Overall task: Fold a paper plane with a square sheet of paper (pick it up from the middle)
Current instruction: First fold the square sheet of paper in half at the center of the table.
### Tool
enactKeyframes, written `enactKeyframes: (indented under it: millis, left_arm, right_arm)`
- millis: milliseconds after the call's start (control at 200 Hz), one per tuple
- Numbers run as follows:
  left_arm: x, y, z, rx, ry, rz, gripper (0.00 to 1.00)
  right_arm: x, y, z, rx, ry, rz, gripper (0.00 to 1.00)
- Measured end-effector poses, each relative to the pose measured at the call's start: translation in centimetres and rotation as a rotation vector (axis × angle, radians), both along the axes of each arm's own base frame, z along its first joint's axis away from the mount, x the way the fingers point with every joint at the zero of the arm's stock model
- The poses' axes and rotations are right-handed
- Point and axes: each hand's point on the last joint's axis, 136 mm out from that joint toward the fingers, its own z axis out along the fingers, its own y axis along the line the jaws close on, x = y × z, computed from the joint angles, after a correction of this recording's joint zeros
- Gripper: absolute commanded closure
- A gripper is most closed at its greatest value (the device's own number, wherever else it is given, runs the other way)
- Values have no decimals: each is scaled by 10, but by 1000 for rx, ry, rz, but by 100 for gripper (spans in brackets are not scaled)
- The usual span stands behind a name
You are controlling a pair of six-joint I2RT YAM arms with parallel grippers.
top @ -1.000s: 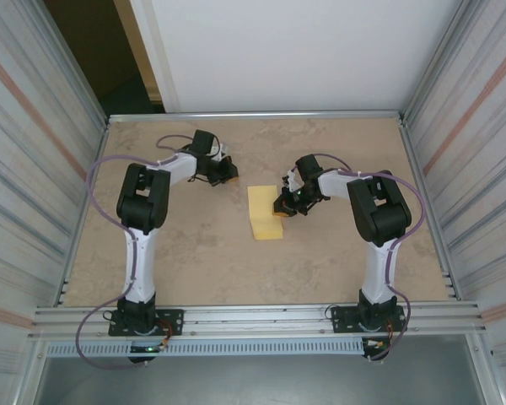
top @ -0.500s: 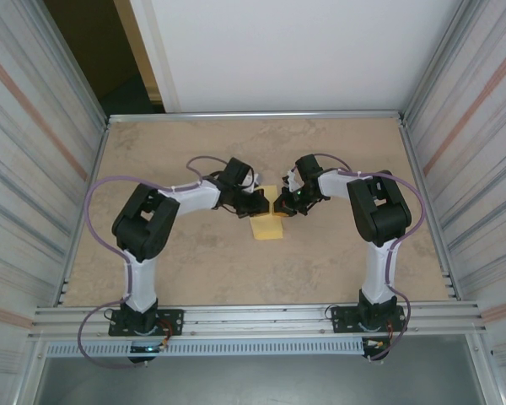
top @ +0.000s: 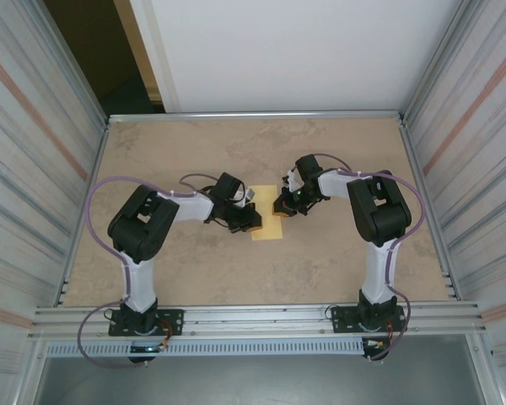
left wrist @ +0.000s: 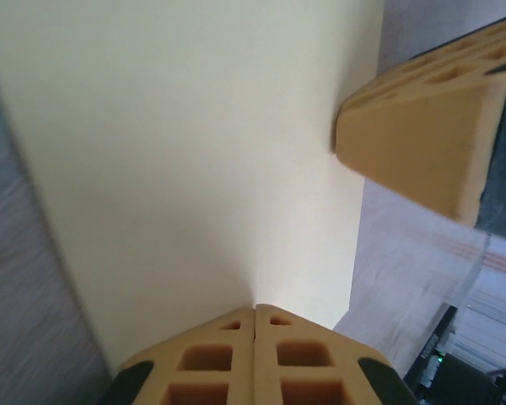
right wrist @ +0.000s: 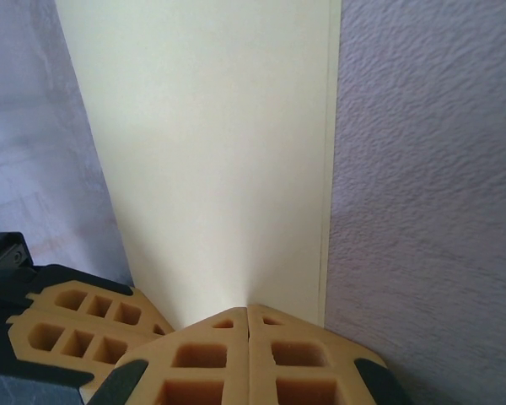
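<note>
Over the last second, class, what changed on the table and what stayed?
The left hand swung right and nearer, coming down closed at the left edge of the yellow paper. The right hand stayed closed on its right edge, and the paper kept its place.

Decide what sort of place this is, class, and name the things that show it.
Probably a robot test cell: left arm and right arm bolted to a metal rail, pale striped walls at the sides of the table, pale yellow paper to work on.
</note>
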Motion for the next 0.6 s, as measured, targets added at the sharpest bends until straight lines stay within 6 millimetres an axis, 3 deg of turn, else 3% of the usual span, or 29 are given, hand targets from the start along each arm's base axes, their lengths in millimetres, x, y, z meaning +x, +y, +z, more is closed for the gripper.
enactKeyframes:
  millis: [210, 341, 471, 601]
  left_arm:
    - [-13, 35, 2, -47, 35, 76, 92]
    - [-13, 46, 8, -33, 44, 103, 92]
    - [-2, 35, 23, -64, 15, 99, 92]
    - [23, 7, 36, -113, -27, 76, 93]
  right_arm:
    - [0, 0, 0, 0, 0, 0, 100]
    - [0, 0, 0, 0, 0, 0, 100]
    - [0, 0, 0, -1, 2, 1, 100]
    - [0, 0, 0, -2, 5, 1, 100]
